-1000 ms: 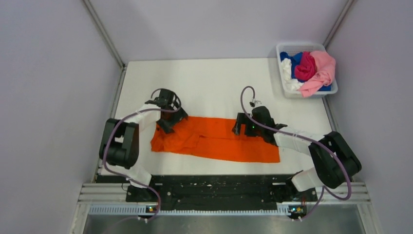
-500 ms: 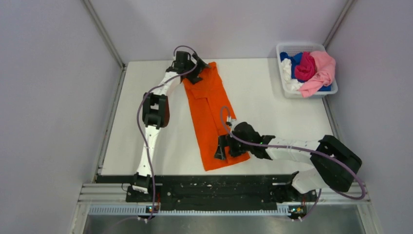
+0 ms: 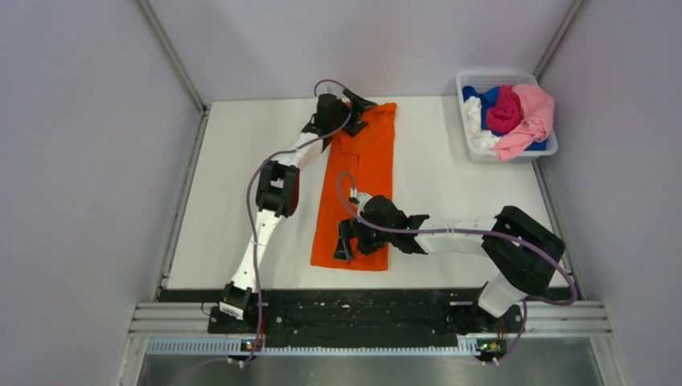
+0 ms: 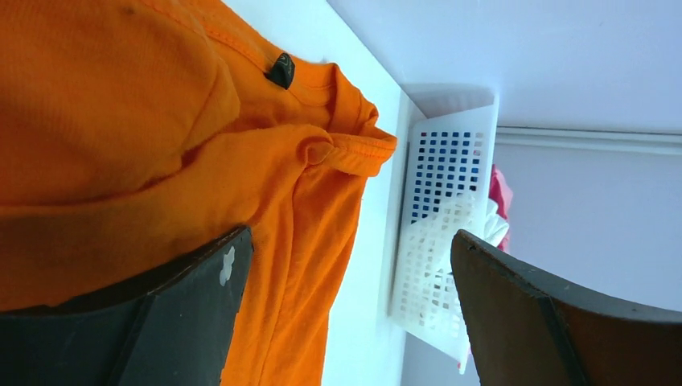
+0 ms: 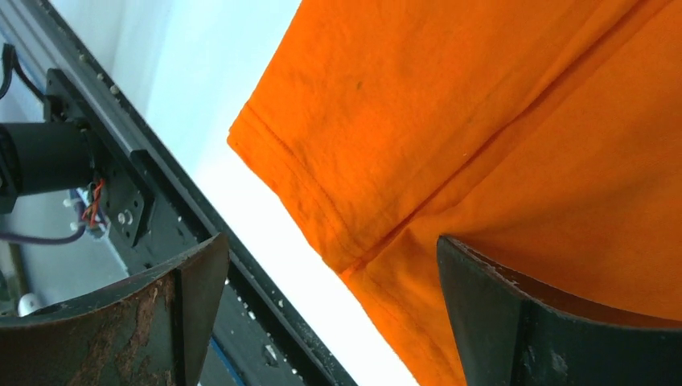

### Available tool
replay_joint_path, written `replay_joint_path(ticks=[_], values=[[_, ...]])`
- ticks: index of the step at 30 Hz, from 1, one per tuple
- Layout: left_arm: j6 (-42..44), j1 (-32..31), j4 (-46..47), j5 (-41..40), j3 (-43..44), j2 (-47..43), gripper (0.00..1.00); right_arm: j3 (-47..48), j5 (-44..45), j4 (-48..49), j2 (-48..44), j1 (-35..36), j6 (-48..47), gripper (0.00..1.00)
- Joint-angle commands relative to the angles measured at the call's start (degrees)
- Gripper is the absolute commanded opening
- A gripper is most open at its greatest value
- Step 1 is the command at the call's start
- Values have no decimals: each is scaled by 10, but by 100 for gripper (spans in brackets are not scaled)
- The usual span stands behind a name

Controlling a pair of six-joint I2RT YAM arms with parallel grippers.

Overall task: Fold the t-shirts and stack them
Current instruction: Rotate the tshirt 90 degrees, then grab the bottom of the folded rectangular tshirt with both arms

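Top view: the orange shirt [image 3: 362, 185] lay as a long narrow strip on the counter [image 3: 450, 193], running from the far edge toward the near edge. The left pincer [image 3: 354, 119] sat over its far end and the right pincer [image 3: 344, 245] over its near end. A bin [image 3: 482, 72] at the far right corner held a pink shirt [image 3: 532, 112], a magenta shirt [image 3: 505, 108], a blue shirt [image 3: 482, 95] and a white shirt [image 3: 474, 122] in a heap.

Left wrist view: the left pincer [image 4: 350, 237] was spread wide, gripping nothing. The collar end of the orange shirt [image 4: 121, 104] lay past one finger. The bin [image 4: 434, 177] stood beyond on the counter [image 4: 374, 281].

Right wrist view: the right pincer [image 5: 330, 241] was spread wide, gripping nothing. A hem corner of the orange shirt [image 5: 499, 121] lay flat on the counter [image 5: 241, 209].
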Motion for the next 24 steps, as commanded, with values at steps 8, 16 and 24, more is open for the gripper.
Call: replay_joint_path(ticks=[8, 16, 24], values=[[177, 19, -152, -117, -42, -187, 99, -33, 150, -99, -220, 9, 1, 99], [327, 15, -232, -169, -279, -516, 99, -145, 282, -165, -445, 1, 132, 99], [325, -8, -209, -232, -817, -910, 99, -138, 220, -192, -403, -1, 163, 90]])
